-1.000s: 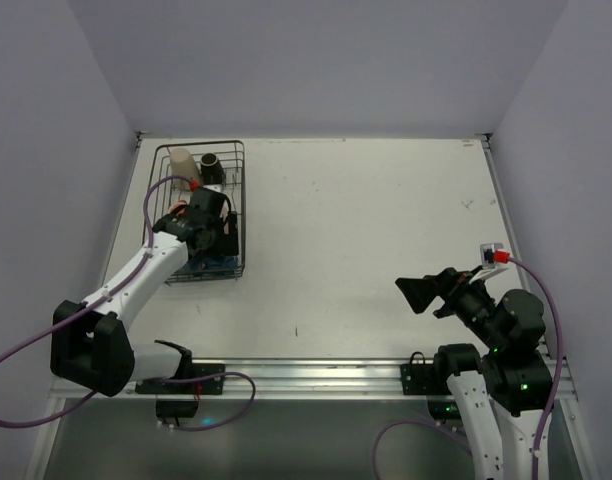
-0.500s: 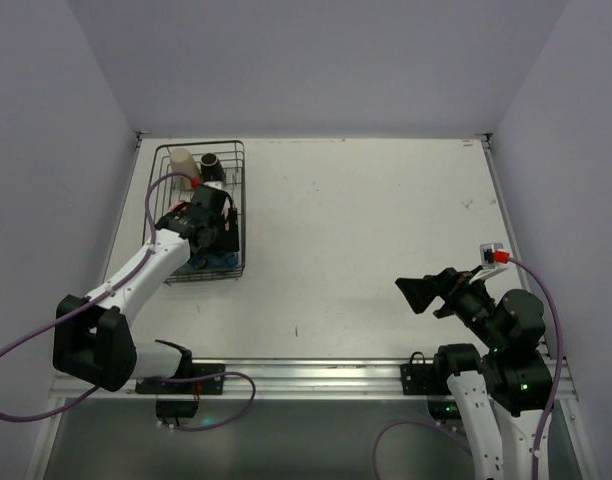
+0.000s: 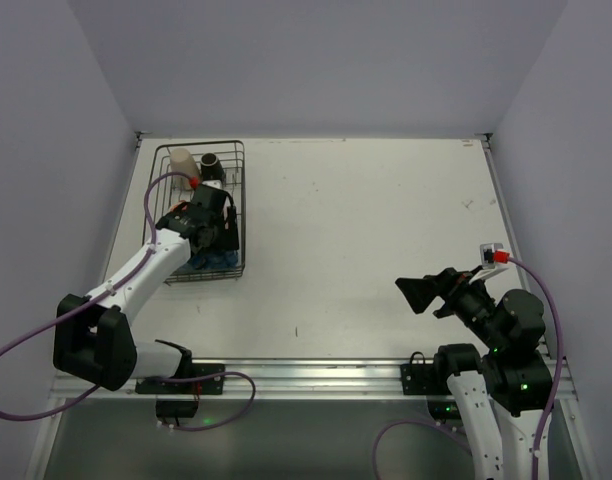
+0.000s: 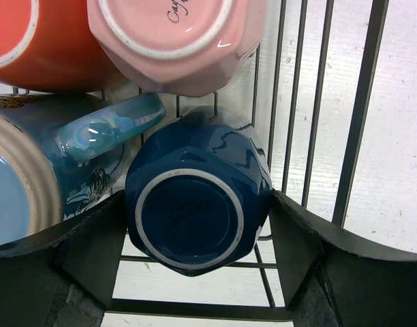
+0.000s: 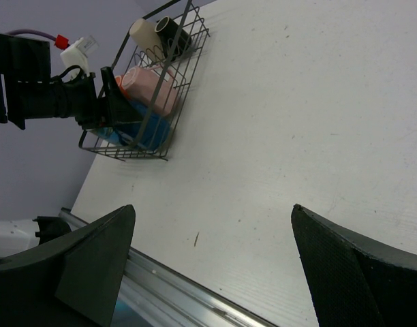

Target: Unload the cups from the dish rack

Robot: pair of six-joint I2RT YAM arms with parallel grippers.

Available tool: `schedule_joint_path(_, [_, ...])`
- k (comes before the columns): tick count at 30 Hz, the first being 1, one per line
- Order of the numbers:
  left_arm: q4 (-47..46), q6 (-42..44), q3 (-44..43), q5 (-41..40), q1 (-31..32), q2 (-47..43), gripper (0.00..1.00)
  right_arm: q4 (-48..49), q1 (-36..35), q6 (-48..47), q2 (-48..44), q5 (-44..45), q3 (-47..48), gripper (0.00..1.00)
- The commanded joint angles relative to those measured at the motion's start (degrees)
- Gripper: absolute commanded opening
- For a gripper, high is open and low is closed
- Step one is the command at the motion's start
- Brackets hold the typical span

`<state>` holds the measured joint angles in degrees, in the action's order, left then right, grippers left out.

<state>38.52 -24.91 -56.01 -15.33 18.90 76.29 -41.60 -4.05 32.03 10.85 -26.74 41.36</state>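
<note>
The black wire dish rack (image 3: 236, 160) stands at the table's far left. In the left wrist view a dark blue cup (image 4: 188, 225) lies base toward the camera on the rack's wires (image 4: 317, 102), beside a light blue cup (image 4: 31, 184); a pink cup (image 4: 171, 41) and an orange-red cup (image 4: 45, 48) lie behind them. My left gripper (image 4: 198, 204) is down in the rack's near end (image 3: 214, 240), with both fingers against the dark blue cup's sides. A cream cup (image 3: 182, 162) and a black cup (image 3: 212, 165) sit at the rack's far end. My right gripper (image 3: 418, 293) is open and empty, held above the table at the near right.
The right wrist view shows the rack (image 5: 188, 41) far off with the left arm (image 5: 45, 95) reaching into it, white table between, and a metal rail (image 5: 167, 293) along the near edge. Grey walls enclose the table on three sides.
My left gripper has moved slightly further into the near end of the rack over the last second, then held still. The right arm has not moved.
</note>
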Motion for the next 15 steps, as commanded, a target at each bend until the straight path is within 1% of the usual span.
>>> schedule_joint_path(1, [1.82, -1.90, 1.25, 0.39, 0.53, 0.79, 0.00, 1.00, 0.19, -0.48, 0.84, -1.56, -0.14, 0.99])
schedule_joint_path(7, [2.43, -2.69, 0.20, -0.93, 0.53, -2.28, 0.00, 1.09, 0.28, -0.48, 0.93, -1.47, -0.06, 0.99])
schedule_joint_path(15, [3.57, -2.96, -2.78, -0.75, 0.53, -7.03, 0.00, 1.35, 0.28, -0.22, 1.54, -1.73, -0.06, 0.99])
